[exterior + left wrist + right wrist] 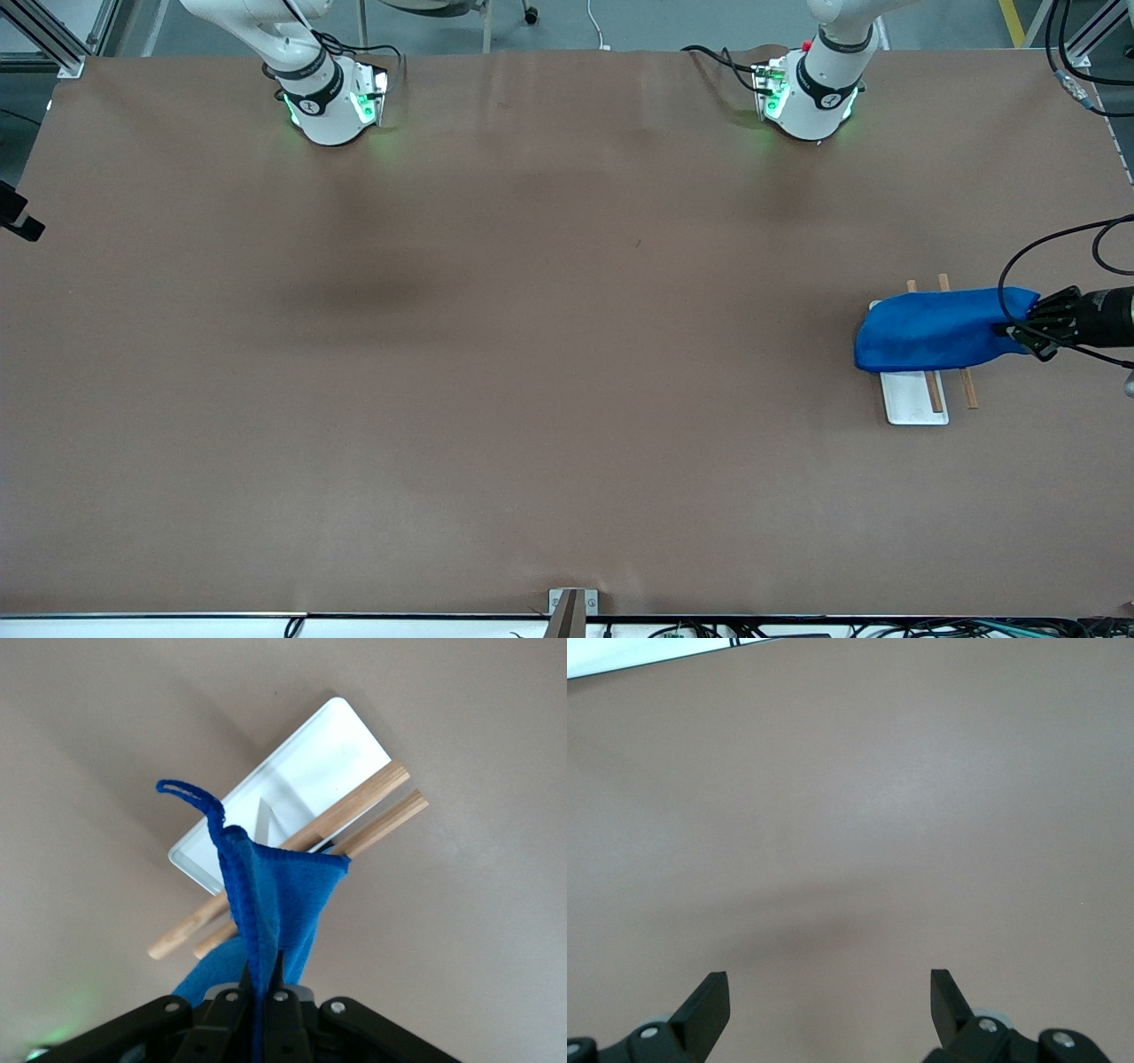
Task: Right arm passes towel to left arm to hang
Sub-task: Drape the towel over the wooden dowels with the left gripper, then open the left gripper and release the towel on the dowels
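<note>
The bright blue towel [939, 330] lies draped across two wooden rods [967, 388] over the white tray [912, 403], toward the left arm's end of the table. My left gripper [1019, 330] comes in from that end and is shut on one end of the towel. In the left wrist view the towel [279, 904] runs up from between the left gripper's [264, 970] closed fingers, with its corner loop [190, 797] free, above the rods [354, 811] and tray [310, 771]. My right gripper [830, 988] is open and empty over bare brown table; only its tip shows at the left edge of the front view.
Both arm bases stand along the table edge farthest from the front camera, the right arm's [328, 102] and the left arm's [806, 97]. A black cable [1045, 248] loops above the left gripper. A small metal bracket [571, 607] sits at the edge nearest the front camera.
</note>
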